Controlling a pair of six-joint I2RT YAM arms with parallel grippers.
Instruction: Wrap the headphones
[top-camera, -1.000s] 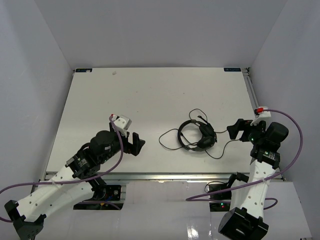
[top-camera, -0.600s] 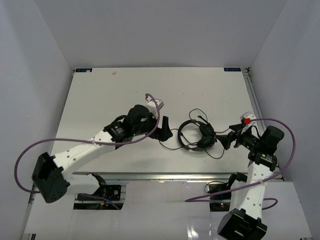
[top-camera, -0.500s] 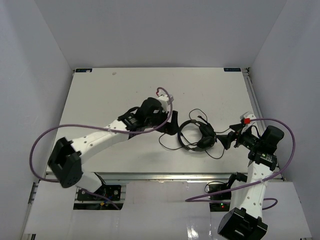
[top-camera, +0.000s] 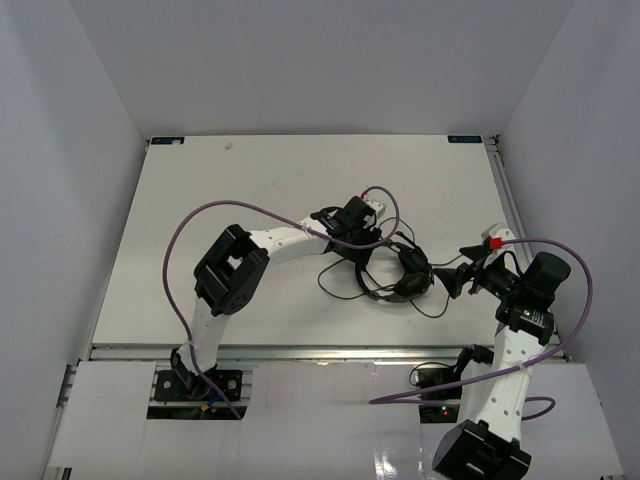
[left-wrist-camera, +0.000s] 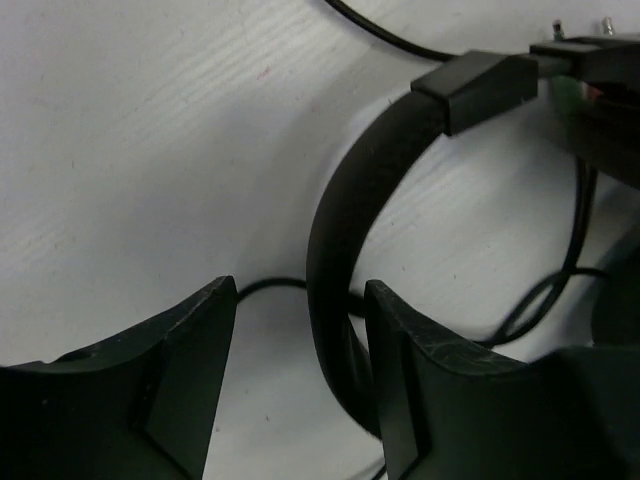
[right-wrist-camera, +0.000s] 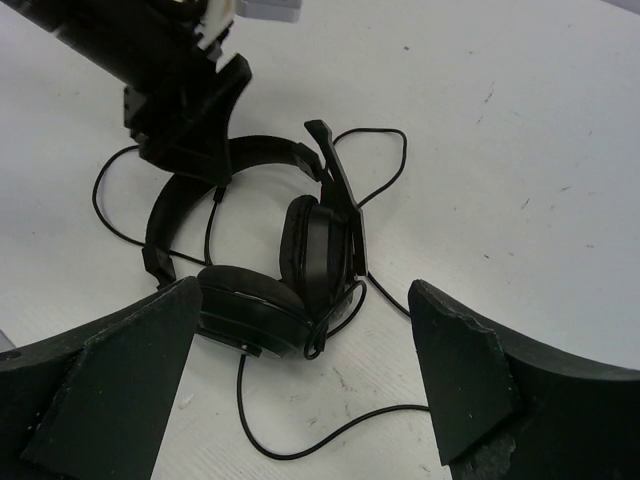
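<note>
Pale grey walls enclose a white bench (top-camera: 250, 190), and the headphones (top-camera: 395, 270) lie flat on its right half. The left tool (left-wrist-camera: 295, 320) reaches far across to straddle the headband (left-wrist-camera: 345, 220). Its jaws are apart, with one finger against the band and a gap on the other side, so nothing is gripped yet. The right tool (top-camera: 462, 272) waits wide open well above the table, off to the right of the ear cups (right-wrist-camera: 300, 250), probably to steady them. The thin cable (right-wrist-camera: 300, 445) sprawls loose around the headset, unwound.
</note>
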